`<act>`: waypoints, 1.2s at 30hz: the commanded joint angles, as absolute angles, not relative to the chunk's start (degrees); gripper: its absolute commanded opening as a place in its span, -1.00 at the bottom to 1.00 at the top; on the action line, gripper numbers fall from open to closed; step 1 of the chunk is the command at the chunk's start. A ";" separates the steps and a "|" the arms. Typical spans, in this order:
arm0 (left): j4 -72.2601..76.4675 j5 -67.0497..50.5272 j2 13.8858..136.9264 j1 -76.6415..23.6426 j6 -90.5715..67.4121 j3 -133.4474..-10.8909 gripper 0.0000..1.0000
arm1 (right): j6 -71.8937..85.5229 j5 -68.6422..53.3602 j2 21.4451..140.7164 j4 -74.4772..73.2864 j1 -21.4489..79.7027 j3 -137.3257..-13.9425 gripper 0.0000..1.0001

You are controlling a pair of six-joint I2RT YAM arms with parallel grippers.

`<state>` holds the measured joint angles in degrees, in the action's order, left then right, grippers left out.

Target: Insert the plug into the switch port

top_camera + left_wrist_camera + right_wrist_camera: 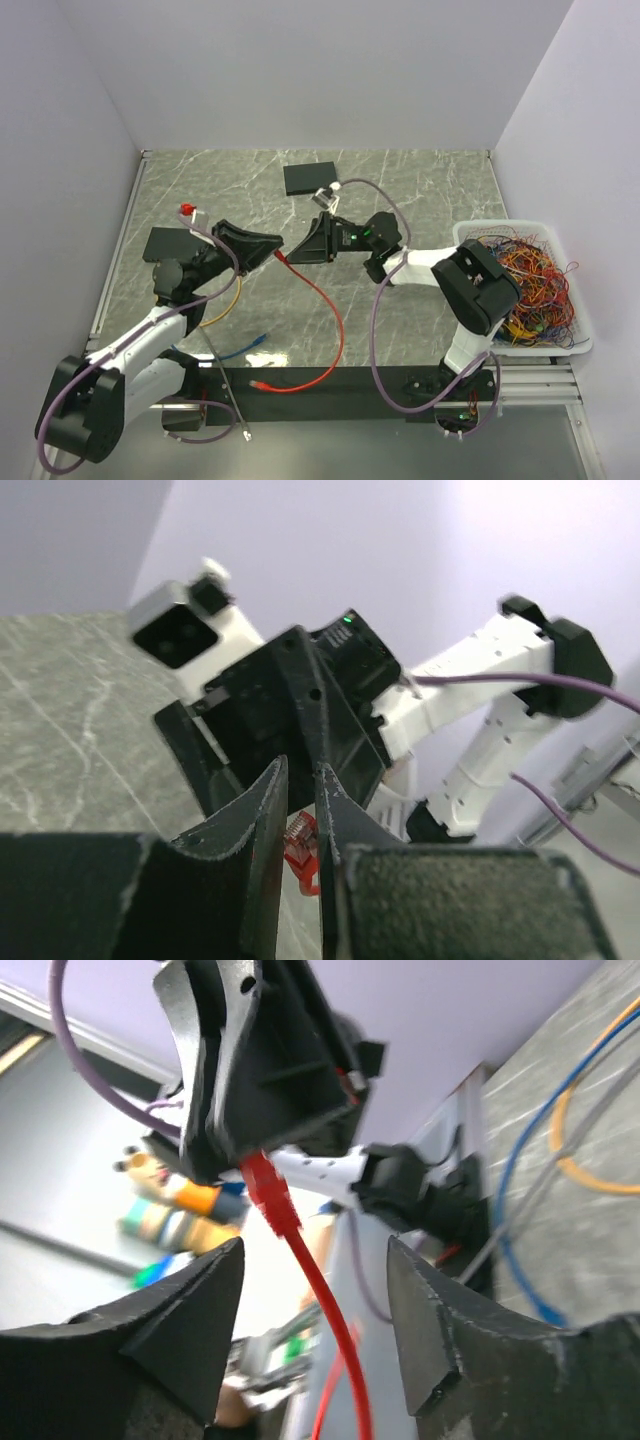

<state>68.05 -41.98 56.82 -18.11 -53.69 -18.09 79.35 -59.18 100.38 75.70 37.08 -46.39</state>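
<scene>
left gripper (300, 772) clamped on red plug (301, 845), right gripper (315, 1248) jaws spread wide, off the red cable (328, 1305)

The top view looks down from above and behind the arm bases at the near edge, taking in the whole worktop (430, 200) up to the far wall. Each wrist view looks out, very close, along its own fingers: the left claw (300, 770) faces the right arm, and the right claw (315, 1245) faces back. All three views share the red plug (268, 1190) mid-worktop.
</scene>
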 commanded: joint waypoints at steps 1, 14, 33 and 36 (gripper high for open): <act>57.33 -35.00 53.71 -18.37 -47.73 -23.02 -0.99 | 65.69 -57.14 91.78 69.46 34.46 -46.14 0.34; 27.34 -22.07 60.99 -19.68 -48.51 -35.50 -0.99 | 12.59 -11.97 72.51 5.12 46.84 -55.89 0.36; 22.06 -15.82 63.63 -24.70 -51.33 -38.85 -0.99 | 8.88 2.45 80.59 0.44 53.78 -65.30 0.26; 21.97 -15.73 63.54 -24.79 -51.33 -38.94 -0.99 | 8.61 3.25 81.91 0.44 54.14 -66.44 0.19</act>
<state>21.04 -16.51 63.79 -24.40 -50.50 -37.12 9.89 0.32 80.90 -0.19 53.43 -62.98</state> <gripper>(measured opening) 0.191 0.609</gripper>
